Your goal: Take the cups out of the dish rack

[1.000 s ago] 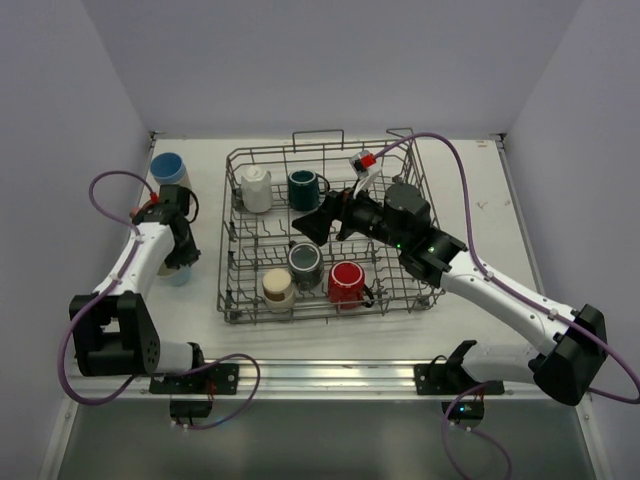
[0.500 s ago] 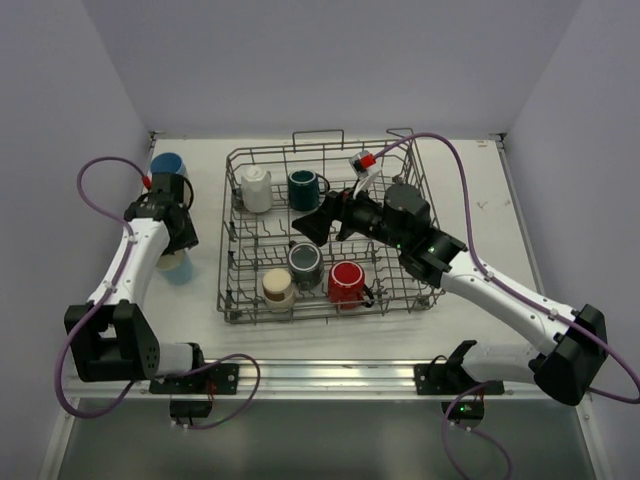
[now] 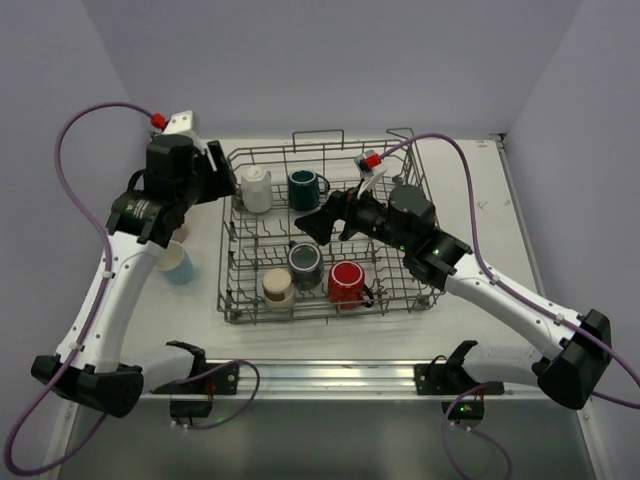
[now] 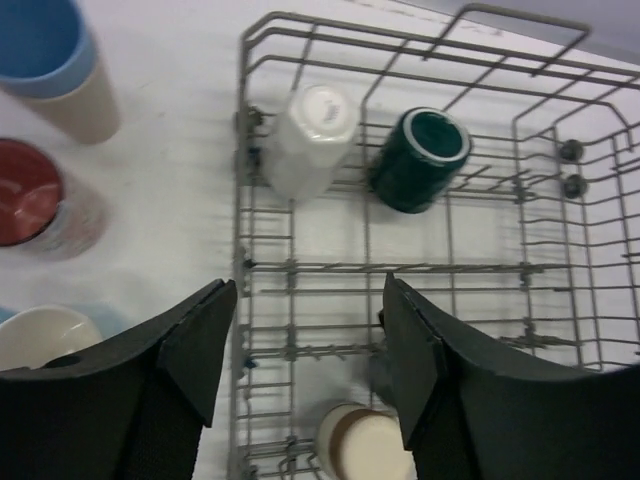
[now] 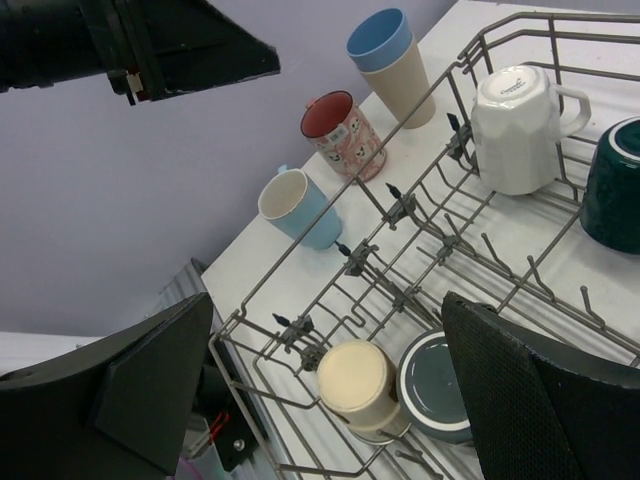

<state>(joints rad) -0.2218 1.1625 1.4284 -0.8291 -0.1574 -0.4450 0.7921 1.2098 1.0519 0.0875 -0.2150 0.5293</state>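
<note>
Now the dish rack point(image 3: 300, 312) sits in the middle of the table point(image 3: 480, 200) with five cups in it: a white mug point(image 3: 257, 189) and a teal mug point(image 3: 303, 189) far, a cream cup point(image 3: 278, 288), a grey cup point(image 3: 305, 264) and a red cup point(image 3: 346, 281) near. A light blue mug point(image 5: 298, 208) and a pink mug point(image 5: 340, 133) stand on the table left of it. The left jaws by the rack's far left corner and the right jaws over its middle are both wide open, holding nothing.

Even, diffuse overhead light: the white table point(image 3: 500, 200) is bright without glare, shadows under the dish rack point(image 3: 300, 310) faint. The fingers point(image 4: 190, 350) of the left gripper point(image 4: 307, 283) appear dark and soft-edged (top view sharp except for the moving left arm).
</note>
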